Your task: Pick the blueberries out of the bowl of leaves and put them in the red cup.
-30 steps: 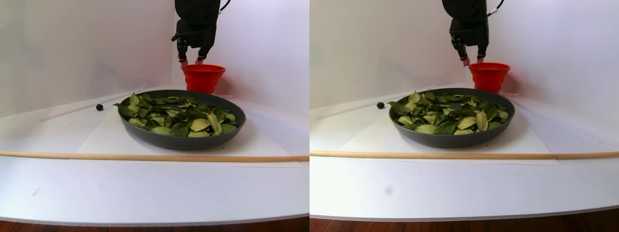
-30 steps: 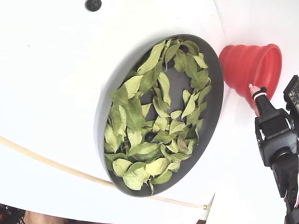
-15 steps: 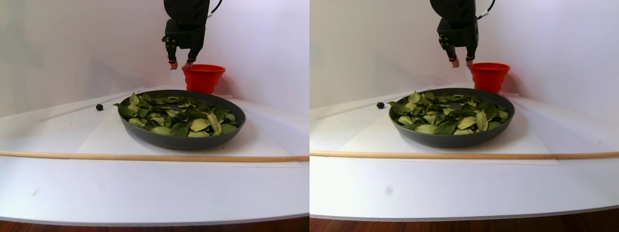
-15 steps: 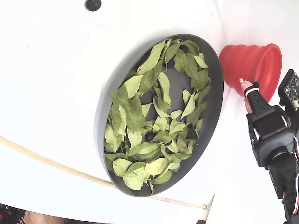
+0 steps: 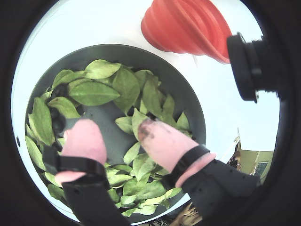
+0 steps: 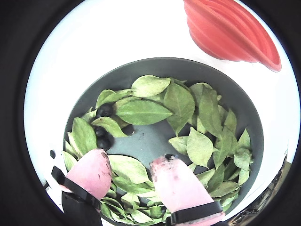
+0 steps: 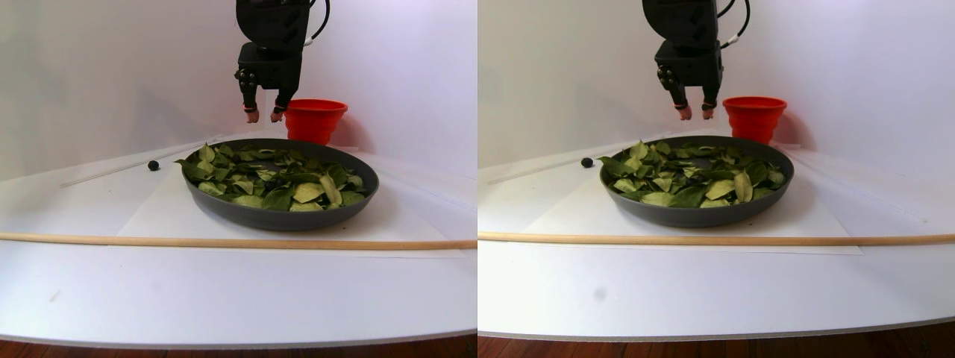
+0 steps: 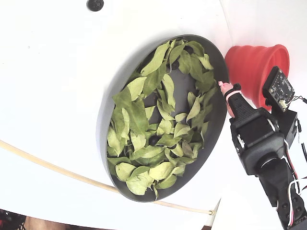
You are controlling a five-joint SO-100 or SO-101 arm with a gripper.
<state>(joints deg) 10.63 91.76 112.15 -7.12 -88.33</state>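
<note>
Your bowl of leaves (image 7: 280,212) sits mid-bench, the red cup (image 7: 315,119) just behind it. Your pincer (image 7: 264,115) hangs above the bowl's rear rim, parted and empty. Blueberries (image 6: 102,136) lie among leaves beyond its fingertips (image 6: 91,172).

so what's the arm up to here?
The gripper hangs open and empty above the bowl of leaves, near the rim closest to the red cup. A few blueberries lie exposed among the leaves on the left of a wrist view. One stray berry sits on the table outside the bowl.
</note>
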